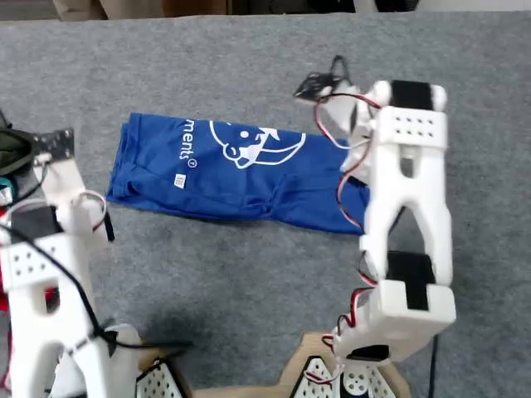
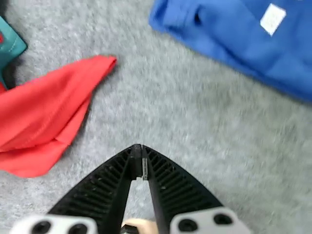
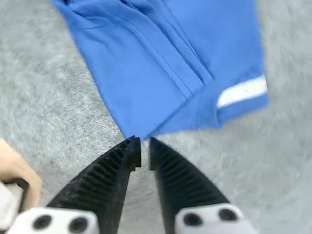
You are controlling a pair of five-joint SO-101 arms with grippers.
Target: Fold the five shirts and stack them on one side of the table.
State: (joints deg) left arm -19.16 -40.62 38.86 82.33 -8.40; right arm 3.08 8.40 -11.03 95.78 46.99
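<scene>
Left jaws are pressed tight together and empty over the bare bench [image 1: 249, 265], just off one end of the blue shirt [image 1: 241, 170] and near a red shirt [image 2: 44, 122], while the right jaws, parted a sliver and empty, hang at the other end of the blue shirt, which lies flat, stretched lengthwise from arm to arm.

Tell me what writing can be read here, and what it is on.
White lettering on the blue shirt: partly folded under, no whole word readable.
Small white tag on the same shirt: too small to read.
White strip label at the shirt's edge: blurred, unreadable.
</scene>
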